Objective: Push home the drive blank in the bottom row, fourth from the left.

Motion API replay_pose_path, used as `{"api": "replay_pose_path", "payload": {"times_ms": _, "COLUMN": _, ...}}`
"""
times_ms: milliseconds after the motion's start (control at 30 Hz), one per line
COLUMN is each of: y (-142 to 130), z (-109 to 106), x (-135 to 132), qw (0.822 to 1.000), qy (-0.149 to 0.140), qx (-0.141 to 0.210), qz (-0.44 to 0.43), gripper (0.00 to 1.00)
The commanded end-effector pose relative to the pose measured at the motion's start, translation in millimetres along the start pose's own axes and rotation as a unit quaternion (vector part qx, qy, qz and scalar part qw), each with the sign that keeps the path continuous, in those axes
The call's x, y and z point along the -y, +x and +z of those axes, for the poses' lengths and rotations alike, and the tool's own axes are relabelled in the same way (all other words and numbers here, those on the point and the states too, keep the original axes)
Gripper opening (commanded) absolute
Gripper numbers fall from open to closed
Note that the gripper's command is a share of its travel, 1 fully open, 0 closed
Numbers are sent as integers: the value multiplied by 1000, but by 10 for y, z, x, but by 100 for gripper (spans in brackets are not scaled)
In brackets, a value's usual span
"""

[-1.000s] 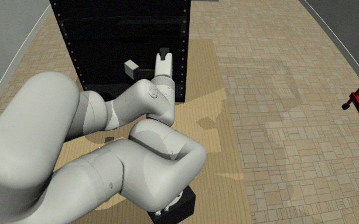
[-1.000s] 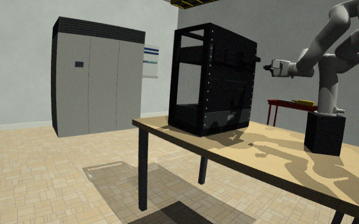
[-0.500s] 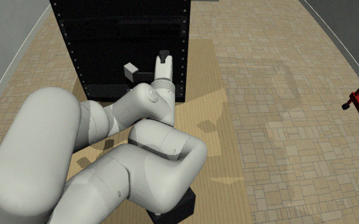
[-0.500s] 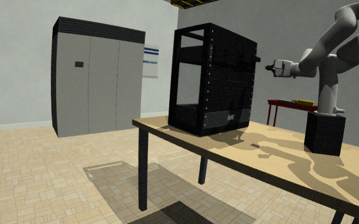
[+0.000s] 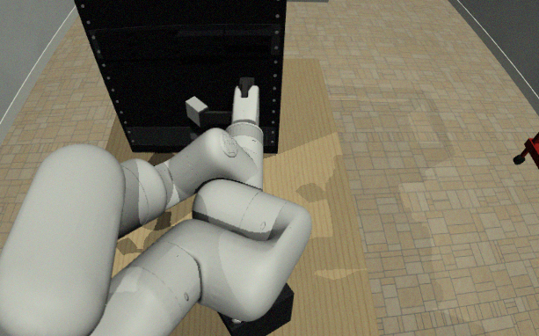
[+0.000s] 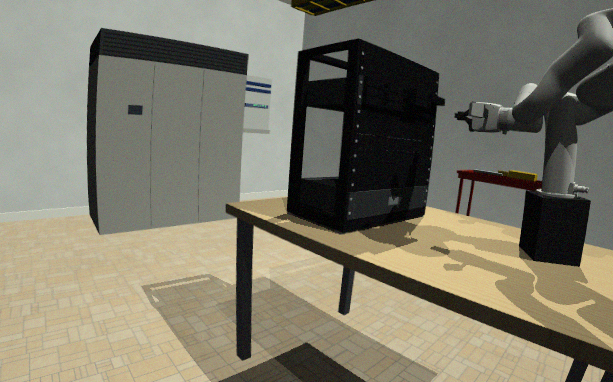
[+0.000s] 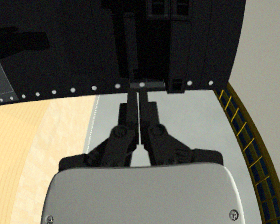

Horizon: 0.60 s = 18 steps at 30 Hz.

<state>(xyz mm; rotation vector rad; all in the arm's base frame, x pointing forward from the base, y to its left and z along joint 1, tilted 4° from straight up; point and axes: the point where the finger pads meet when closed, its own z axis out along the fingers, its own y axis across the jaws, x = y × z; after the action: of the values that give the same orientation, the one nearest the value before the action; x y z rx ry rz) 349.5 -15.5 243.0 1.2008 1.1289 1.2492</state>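
The black open-frame metal rack (image 6: 356,125) stands on the light wooden table (image 6: 492,295). The white arm's gripper (image 6: 459,115) hangs in front of the rack's face, apart from it, its dark fingers pressed together on nothing. The target blank, in the chassis's bottom row at the far right of the rack front, cannot be distinguished on the dark face.

A wooden desk (image 6: 472,295) on dark legs stands on a tan tiled floor (image 6: 67,310). A grey cabinet (image 6: 167,145) stands against the far wall beside a white sign (image 6: 258,104), with a red cart (image 6: 487,178) opposite.
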Motion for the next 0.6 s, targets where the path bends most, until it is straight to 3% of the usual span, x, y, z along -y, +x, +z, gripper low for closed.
{"api": "replay_pose_path", "payload": {"times_ms": 0, "y": 19, "z": -412, "x": -12, "qw": 1000, "qy": 1, "qx": 2, "qz": 0, "gripper": 0}}
{"api": "replay_pose_path", "payload": {"times_ms": 400, "y": 21, "z": -692, "x": -10, "qw": 1000, "qy": 1, "qx": 2, "qz": 0, "gripper": 0}}
{"api": "replay_pose_path", "payload": {"times_ms": 567, "y": 20, "z": -696, "x": -9, "qw": 1000, "qy": 1, "qx": 2, "qz": 0, "gripper": 0}}
